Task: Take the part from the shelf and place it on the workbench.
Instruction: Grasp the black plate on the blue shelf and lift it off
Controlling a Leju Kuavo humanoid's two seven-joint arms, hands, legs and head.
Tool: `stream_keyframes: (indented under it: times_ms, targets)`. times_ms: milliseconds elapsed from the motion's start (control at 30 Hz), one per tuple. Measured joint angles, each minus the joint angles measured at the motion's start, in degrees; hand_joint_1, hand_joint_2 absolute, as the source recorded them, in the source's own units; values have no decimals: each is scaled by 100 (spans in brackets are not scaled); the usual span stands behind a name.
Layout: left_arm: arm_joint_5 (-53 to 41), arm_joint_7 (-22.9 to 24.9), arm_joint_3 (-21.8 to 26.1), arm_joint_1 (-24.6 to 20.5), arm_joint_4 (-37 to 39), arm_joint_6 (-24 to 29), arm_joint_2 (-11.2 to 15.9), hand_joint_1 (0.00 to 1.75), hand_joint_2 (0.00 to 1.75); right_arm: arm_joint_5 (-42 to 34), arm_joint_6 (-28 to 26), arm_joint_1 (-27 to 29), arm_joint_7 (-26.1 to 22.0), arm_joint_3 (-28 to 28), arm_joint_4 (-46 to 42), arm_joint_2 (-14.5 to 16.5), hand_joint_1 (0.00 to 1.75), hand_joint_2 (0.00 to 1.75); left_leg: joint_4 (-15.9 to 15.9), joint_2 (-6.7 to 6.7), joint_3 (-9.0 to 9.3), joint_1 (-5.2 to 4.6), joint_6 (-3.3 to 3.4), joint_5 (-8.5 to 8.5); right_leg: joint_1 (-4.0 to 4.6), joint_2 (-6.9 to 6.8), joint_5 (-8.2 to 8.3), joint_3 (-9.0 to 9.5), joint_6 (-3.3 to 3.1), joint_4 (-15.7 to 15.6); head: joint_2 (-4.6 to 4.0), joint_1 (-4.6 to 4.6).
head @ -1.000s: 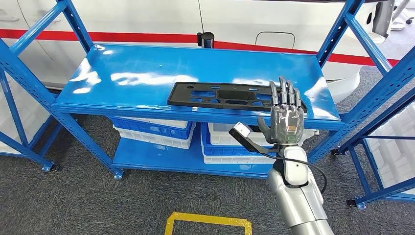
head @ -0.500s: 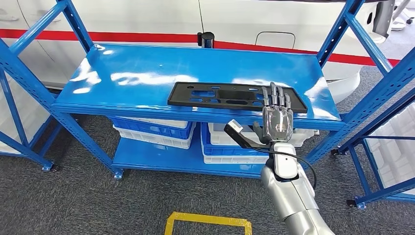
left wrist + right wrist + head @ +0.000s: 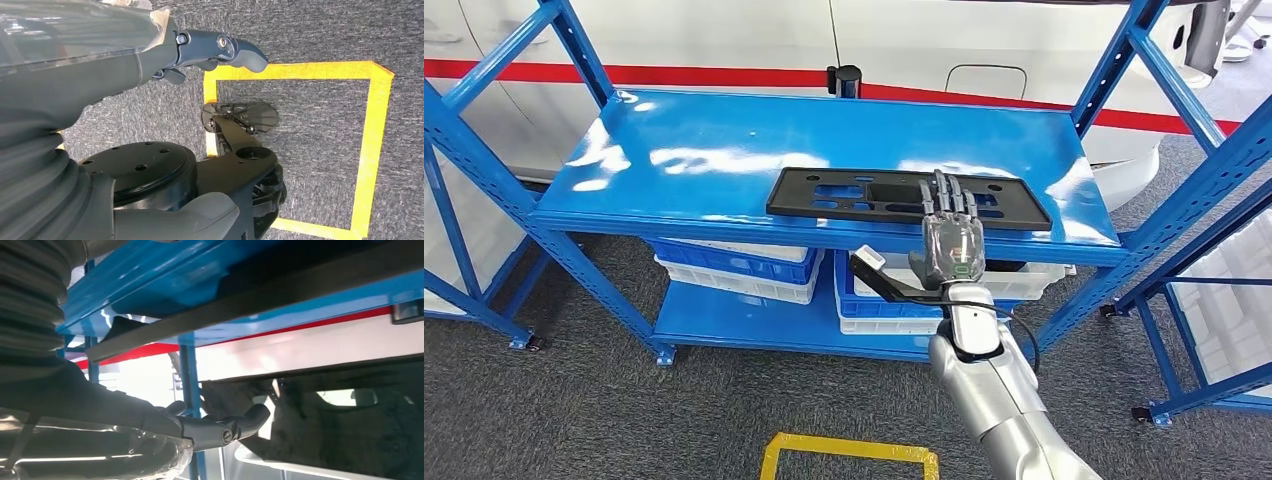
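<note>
A flat black plastic panel with cut-out slots (image 3: 904,199) lies along the front edge of the glossy blue metal shelf (image 3: 724,150). The right hand (image 3: 952,245) is raised before the shelf edge, its fingers (image 3: 946,195) straight and empty, their tips overlapping the panel's right half. The left hand (image 3: 150,60) hangs over grey carpet (image 3: 320,130), fingers loose, holding nothing.

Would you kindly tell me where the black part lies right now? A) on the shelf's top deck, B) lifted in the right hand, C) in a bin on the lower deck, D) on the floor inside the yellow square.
A: the black part lies flat on the top deck, with the right hand raised in front of it.
</note>
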Motion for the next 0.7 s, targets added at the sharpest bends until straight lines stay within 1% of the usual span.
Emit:
stream_keyframes:
  times_ms: [167,467,700]
  targets:
    - [20,3,0,0,1,1,-2,0,175,1,42,-220,-72,17,220,232,0,175,0,-1,0,0,0,0,0,0,0,0,0,1,0,1]
    - [86,45,2,2,8,115,-40,0,175,1,170,-445,-168,25,530,478,0,175,0,0,-1,-2,0,0,0,0,0,1,0,0,0,1]
    - [161,46,7,2,27,163,-106,0,175,0,190,-701,-158,56,1139,694,0,175,0,-1,-1,-1,0,0,0,0,0,0,0,0,0,1]
